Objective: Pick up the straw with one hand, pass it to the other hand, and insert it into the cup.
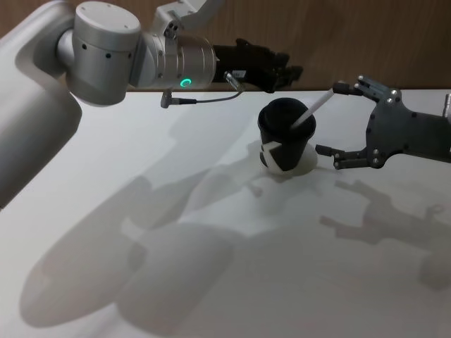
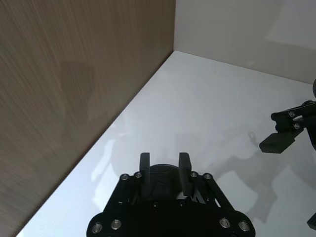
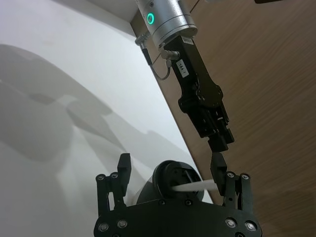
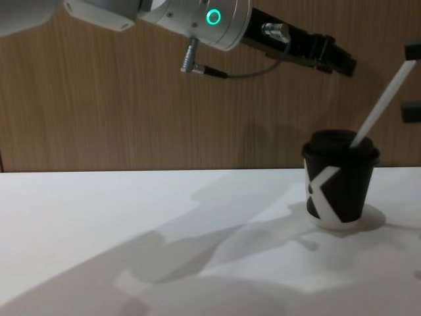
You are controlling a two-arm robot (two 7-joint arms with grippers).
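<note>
- The straw (image 1: 311, 113) stands tilted in the cup (image 1: 285, 137) on the counter (image 1: 211, 267), so insertion looks complete.
- My right end effector (image 1: 340, 125) is spread beside it, apparently releasing.
- My left end effector (image 1: 285, 72) hangs behind the cup, fingers parted, empty.

You're looking at a plain white tabletop (image 1: 211, 282) meeting a brown wood-grain wall panel (image 4: 99, 99) behind it.

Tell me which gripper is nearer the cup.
Right. The right gripper is open just beside the cup, its fingers either side of the straw leaning out of the lid. The left gripper hangs above and behind the cup, near the wall.
</note>
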